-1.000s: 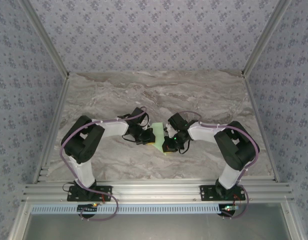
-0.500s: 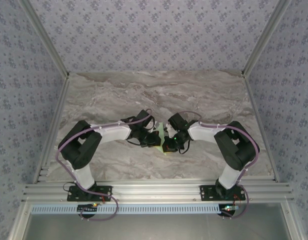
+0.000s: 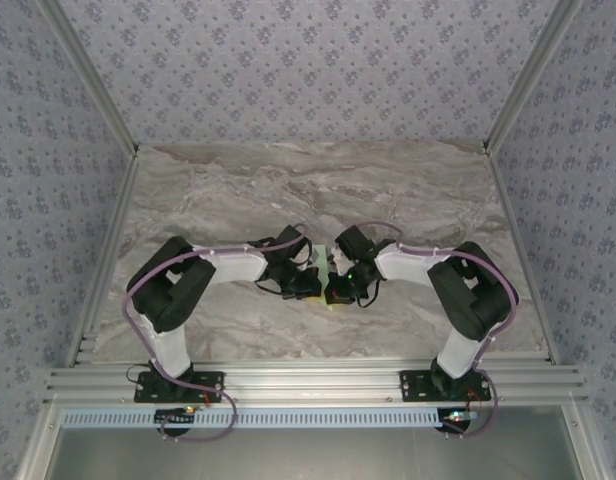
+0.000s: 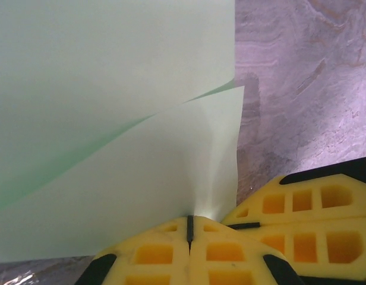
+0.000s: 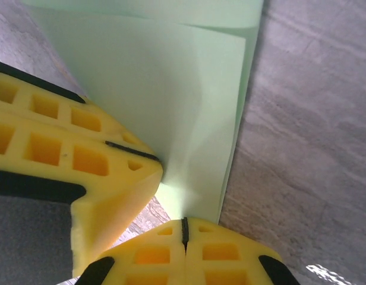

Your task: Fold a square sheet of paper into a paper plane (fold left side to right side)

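Observation:
The pale green square sheet of paper [image 4: 141,178] is bent over on itself, its upper layer [image 4: 100,65] arching above the lower one. My left gripper [image 4: 191,218] is shut, and the paper's edge runs into its yellow tips. My right gripper [image 5: 184,221] is shut at the sheet's [image 5: 171,89] near corner, the paper ending in its tips. The two grippers sit almost touching: the right one's fingers [image 4: 302,214] show beside the left one, and the left one's fingers [image 5: 82,148] rest against the paper. From above, both grippers [image 3: 310,283] [image 3: 336,290] cover most of the sheet [image 3: 333,304].
The grey marble tabletop [image 3: 318,190] stretches bare behind and to both sides of the arms. Aluminium frame rails [image 3: 288,380] run along the near edge, with patterned walls around. Bare table [image 5: 314,119] lies right of the paper's edge.
My left gripper has swung right toward the right gripper, carrying the paper's left side over. Less green paper shows between the arms from above. The right arm has stayed put.

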You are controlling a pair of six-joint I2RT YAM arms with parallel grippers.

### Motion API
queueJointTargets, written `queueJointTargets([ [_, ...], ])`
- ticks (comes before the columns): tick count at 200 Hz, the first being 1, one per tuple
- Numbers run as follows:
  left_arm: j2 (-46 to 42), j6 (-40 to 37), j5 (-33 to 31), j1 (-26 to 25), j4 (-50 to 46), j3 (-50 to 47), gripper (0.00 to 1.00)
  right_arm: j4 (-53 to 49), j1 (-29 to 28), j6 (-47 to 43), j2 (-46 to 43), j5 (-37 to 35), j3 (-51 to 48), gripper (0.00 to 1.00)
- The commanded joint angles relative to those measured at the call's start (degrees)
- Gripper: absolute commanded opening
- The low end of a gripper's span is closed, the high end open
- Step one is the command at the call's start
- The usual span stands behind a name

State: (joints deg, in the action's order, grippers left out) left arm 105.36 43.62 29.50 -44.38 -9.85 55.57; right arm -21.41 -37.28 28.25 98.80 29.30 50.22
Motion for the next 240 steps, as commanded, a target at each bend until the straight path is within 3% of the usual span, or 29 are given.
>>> queueJointTargets([
  [1,1.83,-0.46,-4.59,-0.28,-2.11,-0.72,0.0,-5.66,-0.94,-0.39,3.96,-7.06,-1.26,0.0],
  [101,1.25,-6.57,-10.84,6.46,-8.34,-0.71,0.0,-8.04,-1.04,-1.23,3.96,-8.92,-2.13,0.0],
  [187,2.56,-13.49,-11.43,16.23,-12.64,2.82,0.0,-8.11,-1.09,-1.02,3.34,-8.43,-3.21,0.0],
  [240,1.2,-14.13,-10.38,17.69,-12.74,2.43,0.0,-3.95,-1.15,-0.74,1.53,-5.49,-3.26,0.0],
])
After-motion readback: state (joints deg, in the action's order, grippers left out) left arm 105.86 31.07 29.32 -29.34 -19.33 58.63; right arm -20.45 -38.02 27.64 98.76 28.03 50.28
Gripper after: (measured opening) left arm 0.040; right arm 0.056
